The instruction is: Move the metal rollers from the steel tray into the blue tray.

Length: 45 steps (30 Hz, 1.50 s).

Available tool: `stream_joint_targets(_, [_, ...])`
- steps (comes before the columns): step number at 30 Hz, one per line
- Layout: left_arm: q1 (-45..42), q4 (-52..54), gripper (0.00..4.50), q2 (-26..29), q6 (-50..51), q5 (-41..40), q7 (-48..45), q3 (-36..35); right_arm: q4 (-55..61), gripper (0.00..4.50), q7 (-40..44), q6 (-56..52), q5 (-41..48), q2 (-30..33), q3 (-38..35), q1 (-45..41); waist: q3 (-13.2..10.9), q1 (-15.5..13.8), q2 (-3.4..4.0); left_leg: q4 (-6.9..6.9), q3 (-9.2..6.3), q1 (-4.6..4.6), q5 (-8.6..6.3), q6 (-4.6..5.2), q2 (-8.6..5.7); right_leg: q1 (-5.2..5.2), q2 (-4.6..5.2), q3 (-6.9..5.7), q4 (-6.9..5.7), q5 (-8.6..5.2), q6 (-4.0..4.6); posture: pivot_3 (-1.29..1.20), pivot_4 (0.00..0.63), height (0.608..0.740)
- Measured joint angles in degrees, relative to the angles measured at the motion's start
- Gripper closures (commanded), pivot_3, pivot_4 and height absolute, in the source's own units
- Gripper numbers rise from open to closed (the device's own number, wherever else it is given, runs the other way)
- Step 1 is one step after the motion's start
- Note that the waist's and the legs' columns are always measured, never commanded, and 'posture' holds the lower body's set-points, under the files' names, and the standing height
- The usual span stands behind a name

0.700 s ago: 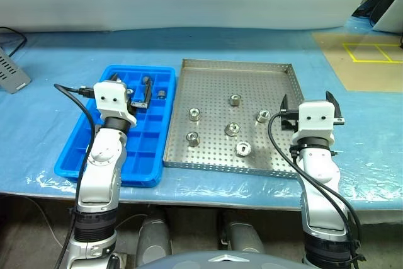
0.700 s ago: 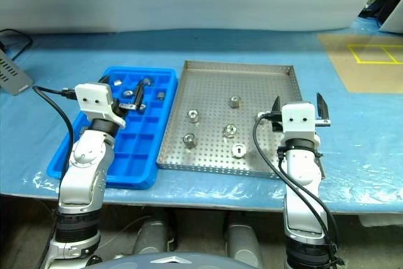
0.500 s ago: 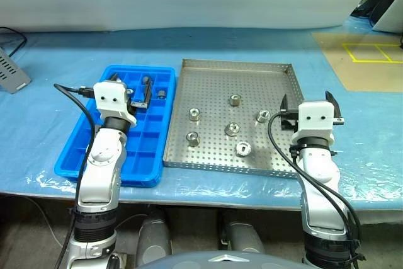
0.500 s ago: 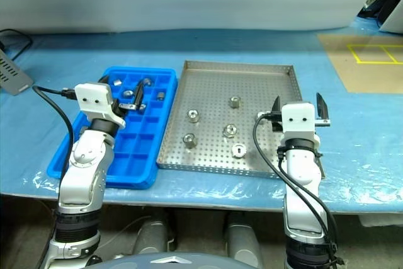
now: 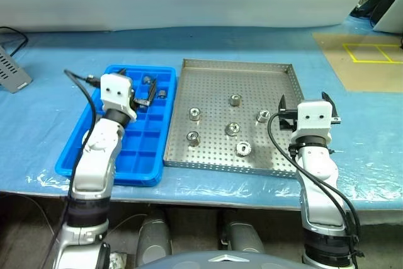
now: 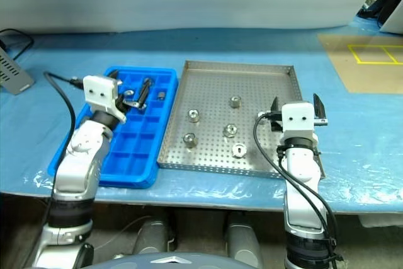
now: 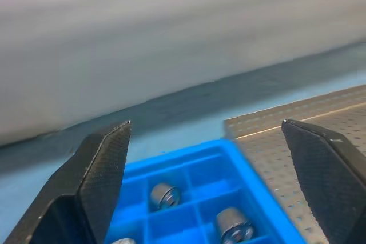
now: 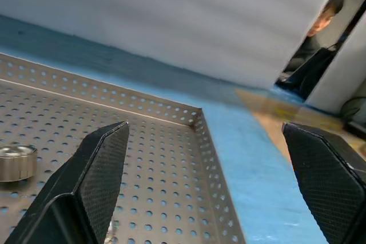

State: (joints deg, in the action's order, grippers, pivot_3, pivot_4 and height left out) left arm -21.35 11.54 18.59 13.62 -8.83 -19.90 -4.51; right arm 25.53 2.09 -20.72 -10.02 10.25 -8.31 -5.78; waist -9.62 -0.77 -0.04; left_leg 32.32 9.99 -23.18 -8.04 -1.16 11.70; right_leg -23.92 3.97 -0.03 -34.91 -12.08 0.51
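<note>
Blue plastic compartment tray (image 5: 88, 155) lies at left with a few small shiny steel rollers already in its far cells (image 5: 161, 94); the left hand (image 5: 143, 94) hovers above them, jaws wide, empty. Six rollers (image 5: 232, 129) remain in the perforated steel tray (image 5: 277, 168) beside it. Right hand (image 5: 306, 102), open and empty at that tray's right rim, appears between picks; next it must descend onto the nearest roller (image 5: 263, 116).

Both grippers (image 5: 143, 94) (image 5: 306, 102) wide open, empty.

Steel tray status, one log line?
steel tray: six rollers left | blue tray: some rollers in | left gripper: open, over blue tray | right gripper: open, empty
</note>
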Motion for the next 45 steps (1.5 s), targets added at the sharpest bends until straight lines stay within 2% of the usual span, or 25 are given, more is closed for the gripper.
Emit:
stream_joint_targets(5, [-11.04, -8.95, 0.03, 5.18, -0.87, -3.96, -16.34, 4.48, -2.24, 0.00, 11.22, -2.01, 10.55, 8.70, -3.70, -11.32, 0.00, -0.01, 0.04, 0.03, 0.14, 0.03, 0.03, 0.00, -0.03, -0.09, -0.01, 0.10, -0.17, 0.35, 0.48, -0.23, 0.150, 0.740])
stream_joint_targets(7, [-14.93, -12.21, 0.03, 6.26, -1.39, -4.93, -22.51, 6.50, -2.46, 0.00, 16.67, -4.47, 15.02, 11.45, -3.71, -12.70, 0.01, -0.14, 0.05, -0.01, 0.17, 0.07, 0.04, 0.00, -0.01, -0.05, -0.04, 0.06, -0.17, 0.31, 0.58, -0.24, 0.150, 0.740])
stream_joint_targets(13, [-18.73, -21.62, 0.03, 9.53, -1.14, -5.22, -43.89, 17.56, -2.76, 0.00, 34.07, -11.10, 25.47, 20.74, 0.89, -7.85, 0.05, -0.10, 0.13, 0.00, 0.29, 0.01, -0.15, 0.34, 0.01, -0.05, -0.01, 0.08, 0.02, 0.27, 0.66, -0.28, 0.150, 0.740])
stream_joint_targets(18, [-20.16, -29.32, 0.03, 13.10, -4.56, -1.84, -54.25, 21.20, -0.89, 0.00, 40.17, -13.70, 30.81, 25.78, -0.02, -3.95, 0.05, -0.10, 0.13, 0.02, 0.34, 0.08, -0.15, 0.33, 0.09, -0.03, 0.03, 0.07, 0.01, 0.27, 0.68, -0.30, 0.150, 0.740])
stream_joint_targets(21, [-21.67, -32.09, 0.03, 13.10, -6.27, 0.09, -57.10, 22.43, 2.70, 0.00, 42.77, -16.07, 34.77, 27.72, -0.20, -0.85, 0.05, -0.43, 0.13, 0.03, 0.34, 0.14, -0.16, 0.36, 0.08, 0.10, 0.21, 0.04, 0.04, 0.27, 0.67, -0.31, 0.150, 0.740])
stream_joint_targets(27, [-22.21, -34.64, 0.03, 9.95, -9.98, 1.91, -58.72, 23.74, 5.32, 0.00, 43.79, -18.39, 36.98, 29.57, 0.65, 2.53, 0.05, -0.41, 0.13, 0.13, 0.35, 0.12, -0.23, 0.50, 0.05, 0.19, 0.29, 0.03, 0.08, 0.27, 0.67, -0.30, 0.150, 0.740])
stream_joint_targets(38, [-24.79, -41.71, 0.03, 6.79, -15.69, 8.70, -58.24, 26.52, 4.19, 0.00, 40.93, -14.50, 33.16, 29.60, 3.86, 5.62, 0.05, -0.13, 0.12, 0.08, 0.35, 0.09, -0.23, 0.49, 0.07, 0.13, 0.27, 0.00, 0.13, 0.26, 0.65, -0.32, 0.150, 0.740])
stream_joint_targets(45, [-29.60, -49.81, 0.03, 4.25, -12.87, 11.31, -57.30, 27.41, 1.69, 0.00, 40.46, -10.78, 30.83, 29.62, 3.93, 9.19, 0.05, 0.17, 0.12, 0.07, 0.34, 0.13, -0.23, 0.49, 0.06, 0.12, 0.26, 0.01, 0.12, 0.25, 0.63, -0.34, 0.150, 0.740])
